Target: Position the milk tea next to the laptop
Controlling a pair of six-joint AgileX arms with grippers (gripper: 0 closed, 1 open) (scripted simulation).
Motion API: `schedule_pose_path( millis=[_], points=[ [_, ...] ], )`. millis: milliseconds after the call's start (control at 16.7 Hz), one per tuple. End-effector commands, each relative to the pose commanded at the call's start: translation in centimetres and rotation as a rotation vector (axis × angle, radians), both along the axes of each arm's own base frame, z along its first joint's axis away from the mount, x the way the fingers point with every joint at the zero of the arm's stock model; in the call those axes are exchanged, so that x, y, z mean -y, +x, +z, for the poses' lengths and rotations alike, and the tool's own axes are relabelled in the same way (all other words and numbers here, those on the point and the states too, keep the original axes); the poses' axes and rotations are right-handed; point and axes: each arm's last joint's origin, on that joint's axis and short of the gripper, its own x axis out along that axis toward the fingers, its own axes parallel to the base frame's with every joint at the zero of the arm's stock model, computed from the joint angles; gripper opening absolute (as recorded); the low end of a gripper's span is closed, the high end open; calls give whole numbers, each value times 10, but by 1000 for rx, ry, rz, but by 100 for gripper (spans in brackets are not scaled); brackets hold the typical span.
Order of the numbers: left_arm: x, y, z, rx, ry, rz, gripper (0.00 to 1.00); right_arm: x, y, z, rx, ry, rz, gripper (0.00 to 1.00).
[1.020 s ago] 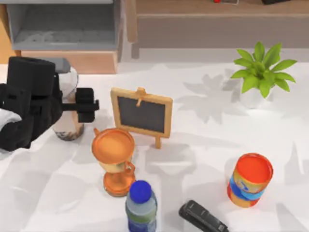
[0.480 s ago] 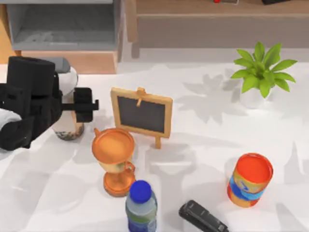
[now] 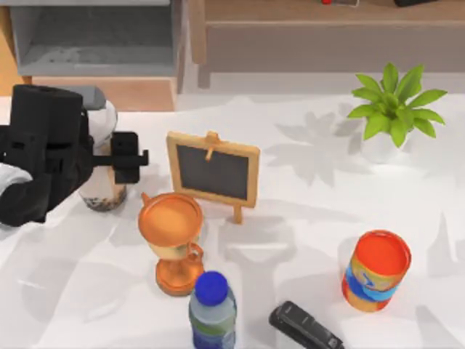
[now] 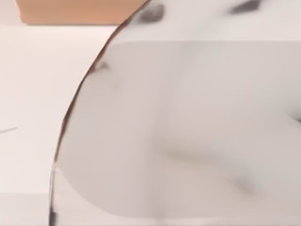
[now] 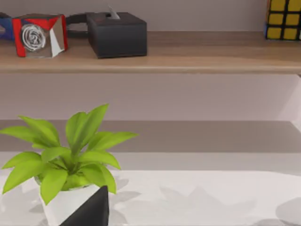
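Top view: left claw [image 3: 109, 161] at left edge of frame, reaching sideways onto the tall clear milk tea cup with white domed lid [image 3: 103, 190], which stands upright on the white worktop [image 3: 305, 211], pearls visible at base. Side approach likely keeps the cup upright. Cup sits in or behind the fingers; can't tell whether they've pinched it.

Left wrist view: clear cup wall right against the lens.

Right wrist view: green potted plant [image 5: 66, 160].
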Motion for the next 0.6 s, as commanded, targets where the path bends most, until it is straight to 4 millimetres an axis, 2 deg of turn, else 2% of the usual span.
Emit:
schedule_pose_path(
  millis=[360, 600],
  points=[
    [0, 0, 10, 1, 1, -2, 0, 0, 0, 0, 0, 0, 0, 100],
    [0, 0, 8, -4, 4, -3, 0, 0, 0, 0, 0, 0, 0, 100]
  ],
)
